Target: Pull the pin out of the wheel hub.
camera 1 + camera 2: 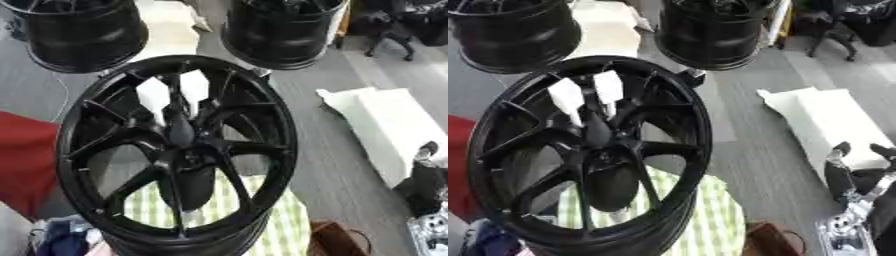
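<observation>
Hub (179, 150) lies flat mid-frame on a green-check cloth (710, 220), face toward the camera, presumably so the centre and spokes are reachable from above. Pin: can't pick it out w/ certainty. A dark stub runs up from the centre bore (181, 131) between two spokes, and that may be it, but it blends into the black metal. Two white tags (175, 92) show through the upper spoke gaps, prob. stickers or markers; purpose unclear.

Right hand (852, 175) shows at the right edge, low, well apart from the hub, dark fingers pointing up and relaxed, spread somewhat, holding nothing. Looks parked, not engaged. Left hand: not visible in either view.

Two more black rims (83, 35) sit behind, at top left and top right, apart from the working one. White pad (385, 125) lies on the floor to the right, red cloth (22, 160) at left edge.

Judgement: task not begun; the hand must first reach across to the hub centre.
</observation>
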`<act>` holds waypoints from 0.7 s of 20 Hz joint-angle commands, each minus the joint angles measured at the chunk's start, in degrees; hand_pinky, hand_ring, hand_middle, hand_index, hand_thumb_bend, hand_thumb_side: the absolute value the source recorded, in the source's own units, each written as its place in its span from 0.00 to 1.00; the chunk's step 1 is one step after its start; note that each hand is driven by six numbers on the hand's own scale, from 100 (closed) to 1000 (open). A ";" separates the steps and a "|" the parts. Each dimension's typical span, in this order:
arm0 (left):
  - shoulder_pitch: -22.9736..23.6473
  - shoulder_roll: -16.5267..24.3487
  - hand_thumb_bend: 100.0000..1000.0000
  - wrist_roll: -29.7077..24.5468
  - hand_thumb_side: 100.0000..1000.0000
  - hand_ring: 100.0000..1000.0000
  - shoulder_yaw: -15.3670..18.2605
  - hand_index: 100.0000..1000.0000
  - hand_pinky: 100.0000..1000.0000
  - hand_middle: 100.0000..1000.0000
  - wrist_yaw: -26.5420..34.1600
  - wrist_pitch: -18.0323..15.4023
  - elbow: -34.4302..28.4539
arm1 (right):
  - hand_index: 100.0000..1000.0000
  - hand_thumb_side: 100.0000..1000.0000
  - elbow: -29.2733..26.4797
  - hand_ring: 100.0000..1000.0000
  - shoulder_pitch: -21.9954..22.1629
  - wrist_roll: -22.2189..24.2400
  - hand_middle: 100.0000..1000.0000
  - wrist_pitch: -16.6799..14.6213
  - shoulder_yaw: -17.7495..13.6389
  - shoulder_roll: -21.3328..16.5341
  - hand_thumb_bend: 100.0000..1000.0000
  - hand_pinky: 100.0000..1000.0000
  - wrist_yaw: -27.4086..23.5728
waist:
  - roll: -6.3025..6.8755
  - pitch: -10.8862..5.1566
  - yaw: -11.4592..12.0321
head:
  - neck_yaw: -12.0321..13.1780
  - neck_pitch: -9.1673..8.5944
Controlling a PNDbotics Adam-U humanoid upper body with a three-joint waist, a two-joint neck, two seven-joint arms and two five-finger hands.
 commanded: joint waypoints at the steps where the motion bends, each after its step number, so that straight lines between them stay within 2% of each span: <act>1: -6.37 6.83 0.01 -8.61 0.43 0.62 -7.19 0.91 0.64 0.64 1.51 -11.43 5.54 | 0.63 0.06 -0.41 0.35 0.07 -1.87 0.77 1.62 0.01 -1.88 0.23 0.05 0.65 | 0.49 -1.17 -0.31 | -0.18 -0.42; 4: -13.15 8.38 0.06 -17.35 0.46 0.64 -14.72 0.93 0.69 0.68 -0.34 -22.43 12.64 | 0.63 0.06 -0.27 0.35 0.34 -1.87 0.77 1.56 0.13 -2.16 0.20 0.05 0.75 | 0.87 -1.57 -0.74 | -0.21 -0.28; 5: -15.15 8.23 0.09 -20.15 0.46 0.64 -17.00 0.93 0.69 0.70 -1.36 -25.90 14.97 | 0.63 0.06 -0.23 0.35 0.44 -1.87 0.77 1.56 0.14 -2.24 0.23 0.05 0.76 | 0.97 -1.68 -0.85 | -0.27 -0.20; 7: -18.93 7.13 0.14 -22.53 0.46 0.62 -21.93 0.93 0.70 0.70 -4.91 -32.06 19.43 | 0.63 0.06 -0.19 0.35 0.62 -1.87 0.77 1.56 0.15 -2.44 0.23 0.05 0.83 | 1.24 -1.93 -1.07 | -0.27 -0.01; 9: -22.19 5.33 0.16 -23.11 0.46 0.61 -26.58 0.93 0.71 0.70 -9.21 -34.25 21.91 | 0.63 0.06 -0.15 0.35 0.73 -1.87 0.77 1.53 0.10 -2.57 0.23 0.05 0.89 | 1.51 -2.09 -1.28 | -0.30 0.03; 14: -26.73 1.58 0.20 -23.28 0.45 0.60 -34.91 0.92 0.71 0.70 -16.26 -34.92 23.50 | 0.63 0.06 -0.03 0.35 0.79 -1.87 0.77 1.32 -0.04 -2.86 0.23 0.05 1.02 | 2.23 -2.32 -1.67 | -0.59 -0.02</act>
